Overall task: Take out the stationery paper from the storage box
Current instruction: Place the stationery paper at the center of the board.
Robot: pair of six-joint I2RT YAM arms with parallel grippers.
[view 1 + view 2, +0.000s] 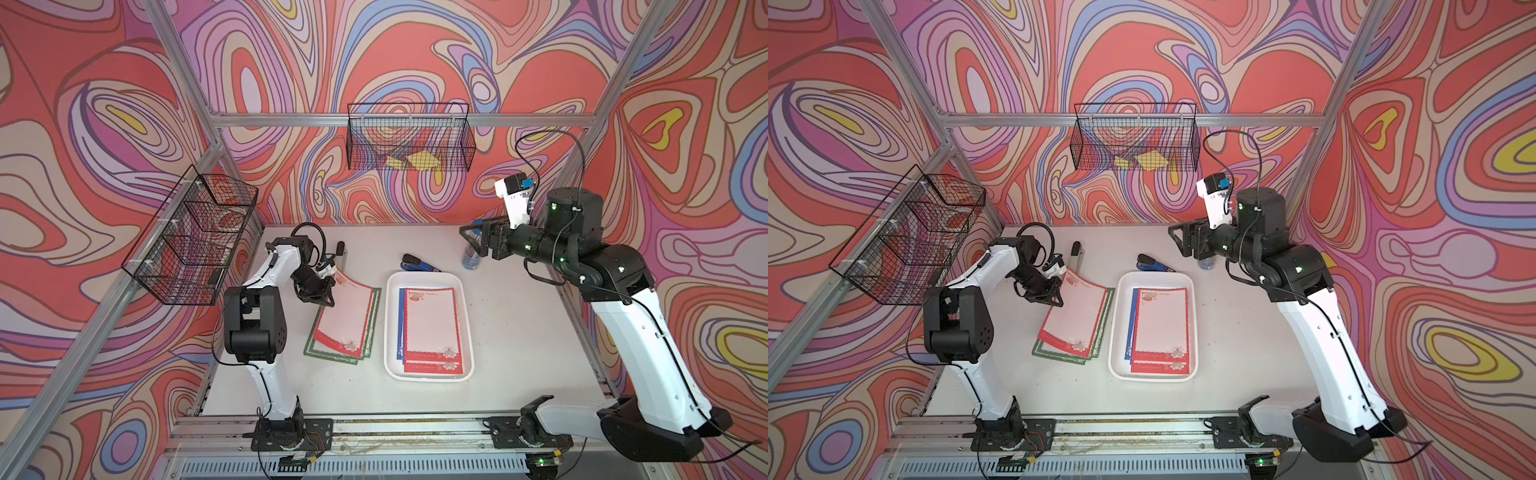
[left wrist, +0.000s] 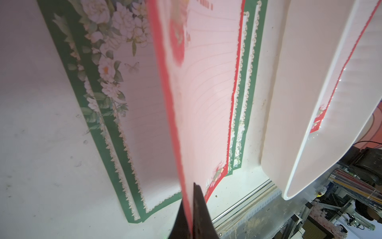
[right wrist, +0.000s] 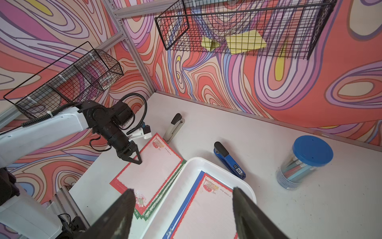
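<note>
Left wrist view: one sheet clamped, partway onto the pile

The left gripper (image 2: pixel 191 209) is closed on one edge of a red-bordered sheet (image 2: pixel 202 103) of the stationery paper. The sheet curves down onto green-bordered sheets (image 2: pixel 132 124) lying on the table (image 1: pixel 519 332). Judged step: laying a withdrawn sheet on the outside pile. The next move calls for lowering the pinched edge, parting the jaws and reaching back. The storage box (image 1: pixel 390 324) sits just beside the pile and holds more paper, a red-bordered top sheet (image 1: pixel 432 320) over blue-bordered sheets (image 1: pixel 401 324). The right gripper (image 3: pixel 183 189) hangs raised beyond the box's far right corner, jaws apart and empty. A grey stapler (image 3: pixel 172 129) lies close behind the left gripper, and a blue stapler (image 1: pixel 417 264) lies behind the box. Bare table opens in front of the box and to its right.
</note>
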